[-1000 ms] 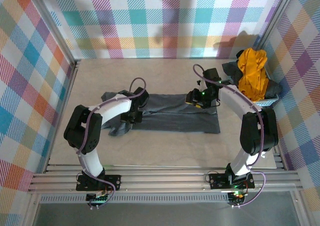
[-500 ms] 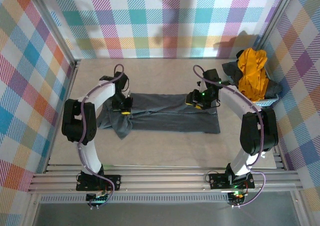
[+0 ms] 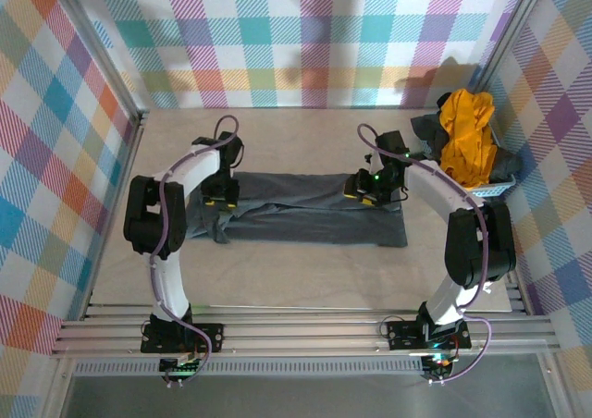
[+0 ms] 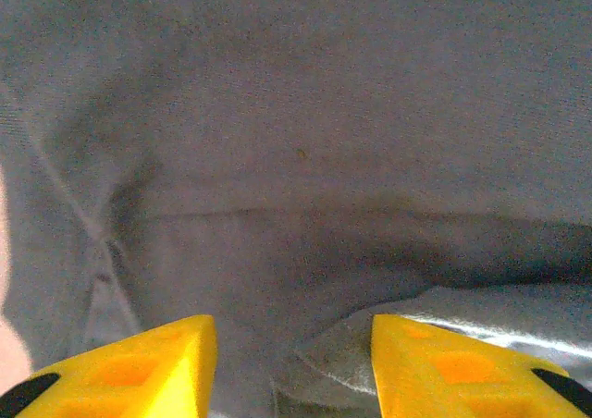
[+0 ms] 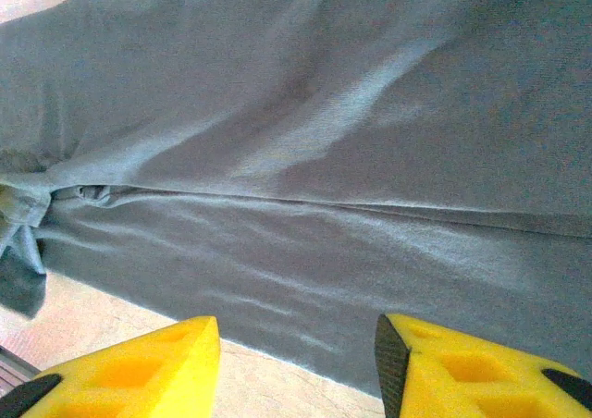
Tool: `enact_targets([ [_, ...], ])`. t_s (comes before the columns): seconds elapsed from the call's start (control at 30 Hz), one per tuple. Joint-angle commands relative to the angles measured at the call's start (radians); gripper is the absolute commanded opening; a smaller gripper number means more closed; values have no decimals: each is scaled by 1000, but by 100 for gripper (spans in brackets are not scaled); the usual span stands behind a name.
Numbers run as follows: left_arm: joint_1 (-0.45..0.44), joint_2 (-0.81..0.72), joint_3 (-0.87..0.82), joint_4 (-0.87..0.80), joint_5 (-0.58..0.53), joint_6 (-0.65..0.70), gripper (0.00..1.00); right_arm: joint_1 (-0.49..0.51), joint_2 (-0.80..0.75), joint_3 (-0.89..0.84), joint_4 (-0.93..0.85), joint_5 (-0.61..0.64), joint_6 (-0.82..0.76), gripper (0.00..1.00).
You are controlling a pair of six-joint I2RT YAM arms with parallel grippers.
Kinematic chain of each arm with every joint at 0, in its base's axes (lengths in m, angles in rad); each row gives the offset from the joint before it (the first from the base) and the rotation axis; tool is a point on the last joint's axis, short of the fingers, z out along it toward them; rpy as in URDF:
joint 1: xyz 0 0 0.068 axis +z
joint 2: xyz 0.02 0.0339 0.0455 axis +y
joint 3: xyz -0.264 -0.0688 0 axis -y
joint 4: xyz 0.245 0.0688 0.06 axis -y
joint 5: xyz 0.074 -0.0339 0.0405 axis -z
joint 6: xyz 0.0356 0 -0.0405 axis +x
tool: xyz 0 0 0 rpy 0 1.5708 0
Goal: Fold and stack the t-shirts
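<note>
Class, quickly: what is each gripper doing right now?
Left gripper: open, holding nothing, above the grey shirt.
Right gripper: open, holding nothing.

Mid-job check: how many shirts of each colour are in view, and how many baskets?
Slate-grey t-shirt: 1
Mustard-yellow t-shirt: 1
Dark grey t-shirt: 1
Light blue basket, holding the last two: 1
Total: 4

The left gripper [image 3: 221,194] has moved away and leftward over the slate-grey t-shirt [image 3: 314,210]. Its jaws, formerly closed, now stand apart. The shirt's left end lies drawn in.
</note>
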Motion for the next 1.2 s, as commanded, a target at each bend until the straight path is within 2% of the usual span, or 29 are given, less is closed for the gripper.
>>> enact_targets([
  [0.0,-91,-171,-21,-26,-109,-36,43,3,-30,-7,-3,-18,7,49],
  [0.07,-134,-230,-51,-12,-80,-46,41,3,-33,-10,8,-20,10,49],
  [0.1,-148,-248,-70,1,-28,-46,40,3,-34,-12,15,-26,10,49],
  [0.2,-166,-238,-124,27,68,-22,35,4,-41,-19,45,-56,1,49],
  [0.37,-199,-171,-167,52,102,48,36,4,-36,-15,48,-73,-10,49],
  [0.47,-220,-140,-158,59,118,77,33,4,-36,-20,44,-66,-6,49],
  [0.57,-223,-98,-151,53,60,70,32,4,-42,-34,52,-65,2,49],
  [0.73,-223,-65,-151,54,-39,72,37,4,-49,-44,52,-64,5,49],
  [0.9,-222,-21,-132,60,-73,77,37,3,-54,-45,63,-78,7,49],
  [1.17,-218,13,-101,71,-157,79,34,3,-113,-107,227,-268,62,50],
])
